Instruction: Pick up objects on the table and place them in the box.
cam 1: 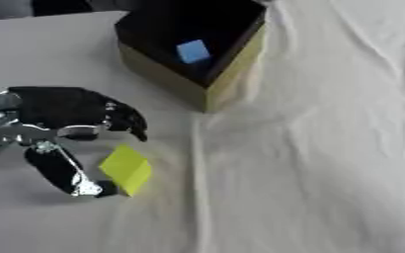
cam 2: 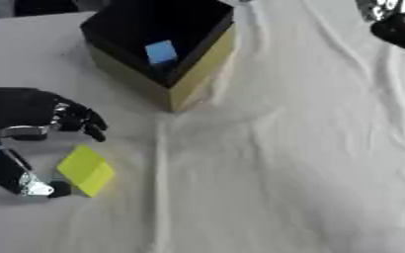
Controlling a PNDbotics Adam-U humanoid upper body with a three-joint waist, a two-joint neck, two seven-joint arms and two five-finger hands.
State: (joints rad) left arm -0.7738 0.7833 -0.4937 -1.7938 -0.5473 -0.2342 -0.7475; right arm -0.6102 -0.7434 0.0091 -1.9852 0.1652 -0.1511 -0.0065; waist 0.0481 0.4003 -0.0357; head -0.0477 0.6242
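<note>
Yellow block (cam 1: 126,169) sits on the white surface (cam 1: 309,163), well short of the box (cam 1: 208,74) and nearer the camera. Left hand (cam 1: 67,118) is way closer, spread open around it, holding nothing: fingers above, thumb (cam 1: 63,173) beside its lower corner. Small, flat-faced, tilted cuboid.

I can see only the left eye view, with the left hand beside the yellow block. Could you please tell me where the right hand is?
Observer: The right hand shows in the upper right corner of the right eye view, cut off by the edge.
Operator: Thank you. Is it close to the box?
Observer: No. It is well to the right of the box, with bare white cloth between them.
</note>
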